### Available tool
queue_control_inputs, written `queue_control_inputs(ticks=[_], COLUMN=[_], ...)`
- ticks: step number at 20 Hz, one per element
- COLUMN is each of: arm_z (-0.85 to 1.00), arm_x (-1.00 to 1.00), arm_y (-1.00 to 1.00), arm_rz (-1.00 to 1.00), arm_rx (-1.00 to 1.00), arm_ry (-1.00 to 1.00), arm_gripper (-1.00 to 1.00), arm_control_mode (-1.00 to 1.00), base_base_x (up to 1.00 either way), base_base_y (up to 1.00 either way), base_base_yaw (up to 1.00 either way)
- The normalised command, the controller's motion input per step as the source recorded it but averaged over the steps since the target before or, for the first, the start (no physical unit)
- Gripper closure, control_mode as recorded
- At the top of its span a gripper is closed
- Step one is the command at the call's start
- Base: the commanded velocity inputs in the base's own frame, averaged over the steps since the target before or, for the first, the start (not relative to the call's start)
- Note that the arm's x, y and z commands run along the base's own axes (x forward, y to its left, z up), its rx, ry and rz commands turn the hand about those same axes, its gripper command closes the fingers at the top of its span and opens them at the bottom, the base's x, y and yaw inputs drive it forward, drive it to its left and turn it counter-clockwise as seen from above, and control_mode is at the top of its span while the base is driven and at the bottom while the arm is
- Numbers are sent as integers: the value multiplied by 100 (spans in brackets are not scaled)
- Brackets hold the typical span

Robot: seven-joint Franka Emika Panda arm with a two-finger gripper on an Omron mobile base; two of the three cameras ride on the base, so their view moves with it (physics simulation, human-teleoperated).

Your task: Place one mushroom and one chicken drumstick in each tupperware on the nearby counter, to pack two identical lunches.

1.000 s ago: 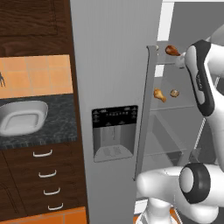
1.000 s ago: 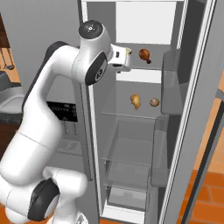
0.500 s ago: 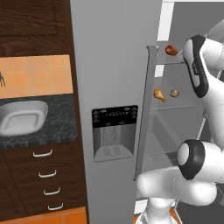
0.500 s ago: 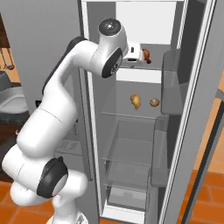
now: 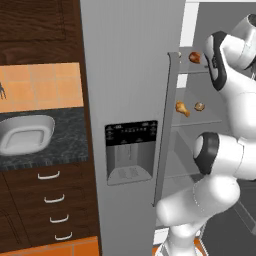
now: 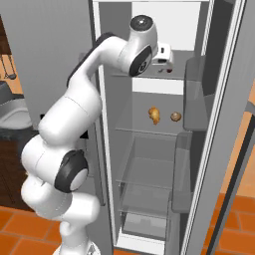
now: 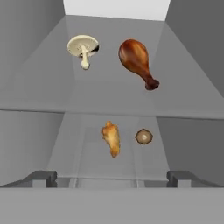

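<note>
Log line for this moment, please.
gripper: open, empty, above upper shelf | fridge: open | mushrooms, drumsticks: shelved | tupperware: empty

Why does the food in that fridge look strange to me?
Two mushrooms and two chicken drumsticks lie bare on the glass fridge shelves, with no plate or wrapping. Nothing looks spilled or broken.

The light here is even and flat, with no clear source and hardly a cast shadow anywhere. The tall grey open refrigerator [image 6: 149,149] is brightest at the white back panel high up in its far wall, and its lower shelves sink into dull grey. The glossy reddish-brown chicken drumstick [image 7: 136,61] carries a small soft highlight. The white robot arm [image 6: 79,109] shades smoothly, without glare. Edges look soft and slightly blurred throughout; straight lines stay straight at the borders.
</note>
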Motion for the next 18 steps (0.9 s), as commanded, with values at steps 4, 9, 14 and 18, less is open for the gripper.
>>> queue_control_inputs(ticks=[4, 9, 14, 18], arm_z=[-26, -32, -10, -5], arm_x=[53, 55, 51, 52], arm_y=[-13, -15, -28, -10], arm_rz=[5, 2, 1, 0], arm_rx=[0, 0, 1, 0], arm_ry=[0, 0, 0, 0], arm_gripper=[-100, -100, -100, -100], arm_control_mode=[-100, -100, -100, -100], base_base_x=[0, 0, 0, 0], base_base_y=[0, 0, 0, 0], base_base_yaw=[0, 0, 0, 0])
